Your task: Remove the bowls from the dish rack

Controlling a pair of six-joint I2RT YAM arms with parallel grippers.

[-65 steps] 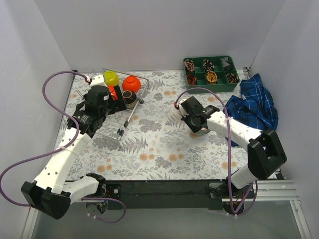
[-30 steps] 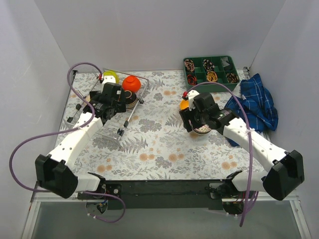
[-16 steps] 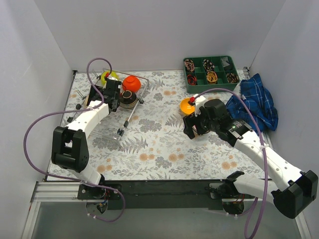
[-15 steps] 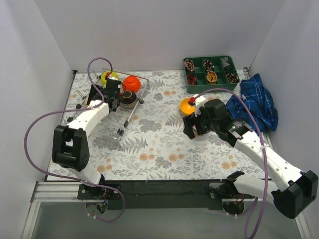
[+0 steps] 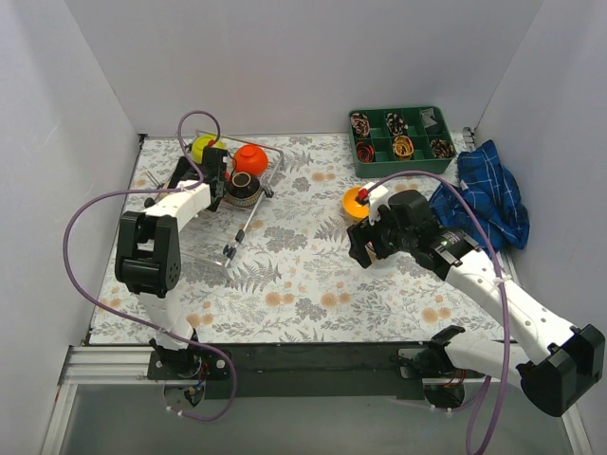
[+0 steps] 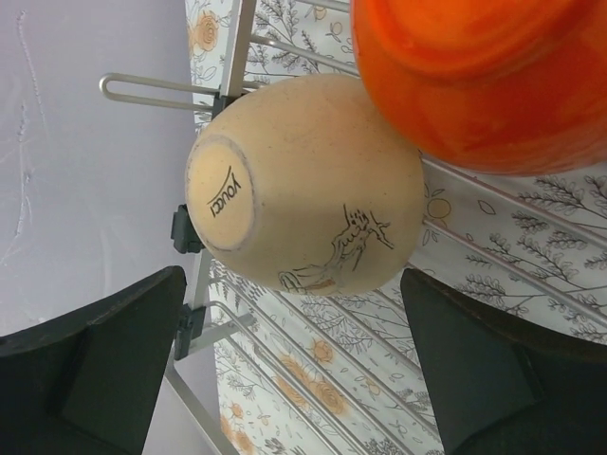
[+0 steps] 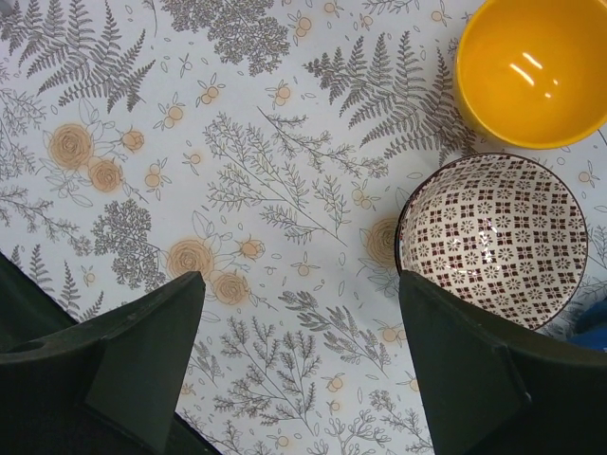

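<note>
The dish rack (image 5: pixel 213 213) stands at the back left and holds a lime green bowl (image 5: pixel 203 147), a red-orange bowl (image 5: pixel 249 158) and a beige bowl (image 5: pixel 245 188) with a dark inside. In the left wrist view the beige bowl (image 6: pixel 303 185) lies on its side, base towards me, against the red-orange bowl (image 6: pixel 474 76). My left gripper (image 6: pixel 294 370) is open just short of it, over the rack wires (image 6: pixel 237 313). My right gripper (image 7: pixel 299 370) hangs open over bare table. Beside it, on the table, a grey-patterned bowl (image 7: pixel 491 239) and a yellow-orange bowl (image 7: pixel 541 66) stand upright.
A green compartment tray (image 5: pixel 400 137) with small items sits at the back right. A crumpled blue checked cloth (image 5: pixel 484 199) lies behind the right arm. White walls close in the table on three sides.
My right gripper has opened wider and risen from the grey-patterned bowl. My left arm has reached down into the rack, up to the beige bowl.
</note>
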